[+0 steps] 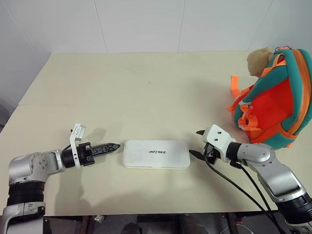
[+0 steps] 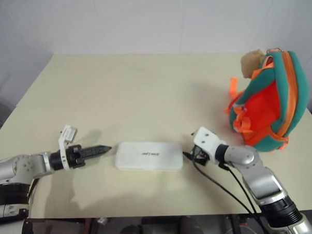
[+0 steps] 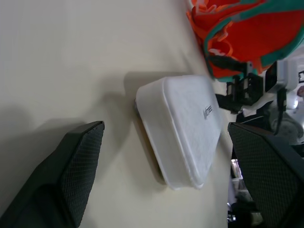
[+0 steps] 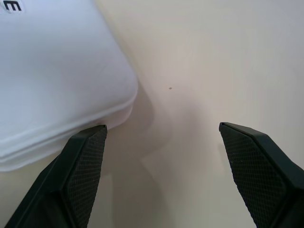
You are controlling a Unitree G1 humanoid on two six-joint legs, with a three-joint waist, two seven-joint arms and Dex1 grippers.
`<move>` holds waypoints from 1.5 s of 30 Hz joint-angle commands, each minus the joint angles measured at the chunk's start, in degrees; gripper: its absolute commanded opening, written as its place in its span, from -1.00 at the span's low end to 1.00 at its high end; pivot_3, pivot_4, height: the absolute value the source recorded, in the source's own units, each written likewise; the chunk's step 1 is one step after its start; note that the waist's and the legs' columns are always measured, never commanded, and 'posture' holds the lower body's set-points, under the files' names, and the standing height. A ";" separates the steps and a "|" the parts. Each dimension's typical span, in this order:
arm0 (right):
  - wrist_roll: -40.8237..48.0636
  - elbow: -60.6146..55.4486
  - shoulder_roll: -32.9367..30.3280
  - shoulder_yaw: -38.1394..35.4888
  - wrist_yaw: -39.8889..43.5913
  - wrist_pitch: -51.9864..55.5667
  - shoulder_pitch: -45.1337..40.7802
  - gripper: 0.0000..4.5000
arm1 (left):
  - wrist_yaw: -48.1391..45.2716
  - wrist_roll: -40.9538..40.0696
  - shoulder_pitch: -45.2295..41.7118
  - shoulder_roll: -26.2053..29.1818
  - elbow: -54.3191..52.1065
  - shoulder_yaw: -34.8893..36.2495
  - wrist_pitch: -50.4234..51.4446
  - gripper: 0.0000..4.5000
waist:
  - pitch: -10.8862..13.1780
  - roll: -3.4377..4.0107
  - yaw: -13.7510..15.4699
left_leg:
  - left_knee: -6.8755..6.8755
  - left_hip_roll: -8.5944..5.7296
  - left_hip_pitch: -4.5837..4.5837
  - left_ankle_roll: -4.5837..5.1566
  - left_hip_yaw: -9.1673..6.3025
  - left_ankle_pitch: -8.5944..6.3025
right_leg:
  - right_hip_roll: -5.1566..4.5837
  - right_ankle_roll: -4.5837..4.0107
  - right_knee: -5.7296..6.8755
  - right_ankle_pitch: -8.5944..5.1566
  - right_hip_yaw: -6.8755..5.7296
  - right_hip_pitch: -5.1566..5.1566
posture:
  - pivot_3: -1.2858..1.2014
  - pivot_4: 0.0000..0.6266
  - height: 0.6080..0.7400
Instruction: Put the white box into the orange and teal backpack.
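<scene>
white box (image 1: 156, 154) lies flat near the front edge of the table (image 1: 144, 86), lettering up. left gripper (image 1: 112, 147) sits just beside the box's left end, fingers spread wide, holding nothing. right gripper (image 1: 197, 142) is close to the box's right end, fingers also spread wide, one black fingertip (image 4: 88, 142) by the box's corner. orange and teal backpack (image 1: 277, 99) stands at the table's right side, well apart from the box, tan plush toy (image 1: 258, 60) on top.

We took this for a lab or test room: a plain cream table (image 1: 144, 86) stood against bare white panelled walls (image 1: 141, 19), with loose black cables (image 1: 237, 188) trailing off its edge.
</scene>
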 commanded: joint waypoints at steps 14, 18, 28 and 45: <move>-1.46 -2.19 1.88 0.49 0.04 -1.56 -0.27 1.00 | -5.28 -1.11 -2.91 -1.08 -0.77 -7.42 3.38 0.98 | 0.00 0.00 -0.08 | 0.00 0.01 0.00 0.00 0.01 0.00 | 0.00 0.00 0.01 0.00 0.01 -0.01 | 0.03 -0.52 1.00; -1.72 -1.92 2.07 0.51 0.26 -1.94 -0.37 1.00 | -5.80 -0.56 -3.74 -1.71 0.16 -8.55 2.89 0.98 | 0.00 0.00 -0.06 | -0.01 0.01 0.00 0.00 0.01 0.00 | 0.00 0.00 0.00 0.00 0.01 -0.01 | 0.03 -0.52 1.00; -1.85 -2.91 2.18 0.40 0.23 -1.79 0.42 1.00 | -7.28 0.50 -5.84 -2.94 1.79 -10.62 0.02 0.98 | 0.00 0.00 -0.05 | -0.01 0.00 0.00 0.00 0.00 0.00 | 0.01 0.00 0.01 0.00 0.01 -0.01 | 0.03 -0.52 1.00; -1.68 -3.83 1.41 -1.23 0.04 -1.56 1.54 1.00 | -7.57 2.86 -11.00 -3.51 7.01 -12.75 -1.75 0.58 | 0.00 0.00 -0.04 | 0.00 0.00 -0.01 0.00 0.00 0.00 | 0.02 0.00 0.00 0.00 0.00 -0.01 | 0.03 -0.52 1.00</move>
